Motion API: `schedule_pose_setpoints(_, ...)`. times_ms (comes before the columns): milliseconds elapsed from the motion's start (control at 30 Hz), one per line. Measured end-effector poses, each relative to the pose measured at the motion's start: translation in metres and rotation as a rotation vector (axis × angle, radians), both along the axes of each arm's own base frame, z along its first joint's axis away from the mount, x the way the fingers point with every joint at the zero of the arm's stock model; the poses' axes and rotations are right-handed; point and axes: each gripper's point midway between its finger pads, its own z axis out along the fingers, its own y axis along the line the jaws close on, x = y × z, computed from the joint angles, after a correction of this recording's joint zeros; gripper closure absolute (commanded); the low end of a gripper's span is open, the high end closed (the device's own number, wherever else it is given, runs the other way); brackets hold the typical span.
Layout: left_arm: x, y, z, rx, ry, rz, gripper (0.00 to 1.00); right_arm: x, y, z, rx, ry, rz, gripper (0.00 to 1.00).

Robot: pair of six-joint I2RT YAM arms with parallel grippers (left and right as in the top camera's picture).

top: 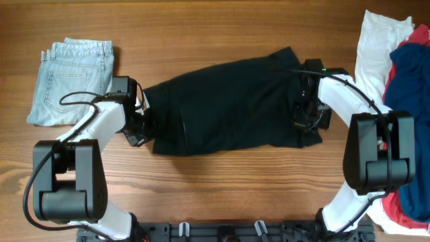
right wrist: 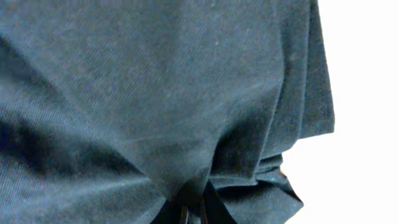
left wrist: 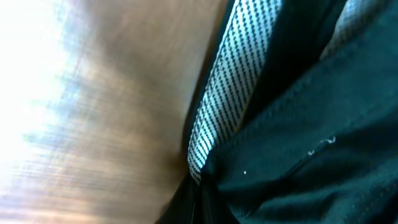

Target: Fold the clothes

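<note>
A large black trouser-like garment (top: 228,104) lies spread across the middle of the table. My left gripper (top: 149,124) is at its left end, shut on the edge. In the left wrist view the pale dotted waistband lining (left wrist: 233,87) shows beside black cloth (left wrist: 311,155), which is pinched into my left gripper (left wrist: 202,208). My right gripper (top: 302,122) is at the garment's right end. In the right wrist view the black fabric (right wrist: 155,93) bunches into folds that run down into my shut right gripper (right wrist: 193,211).
Folded light-blue denim (top: 74,81) lies at the back left. A heap of white cloth (top: 379,47) with red and navy pieces (top: 411,74) sits at the right edge, close behind the right arm. Bare wood table (top: 222,188) shows in front.
</note>
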Motion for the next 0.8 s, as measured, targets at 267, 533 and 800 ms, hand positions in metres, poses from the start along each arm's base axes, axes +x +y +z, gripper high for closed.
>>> schedule_pose_setpoints(267, -0.023, 0.013, 0.000, 0.033, 0.099, 0.005, 0.96, -0.019, -0.001, 0.027, -0.012, 0.021, -0.030, 0.83)
schedule_pose_setpoints(533, -0.023, 0.016, 0.000, 0.017, 0.098, 0.027, 0.96, 0.048, 0.004, 0.058, 0.021, -0.322, 0.003, 0.06)
schedule_pose_setpoints(800, -0.023, 0.016, 0.000, 0.015, 0.091, 0.029, 0.96, 0.131, 0.026, 0.091, 0.124, -0.666, 0.079, 0.16)
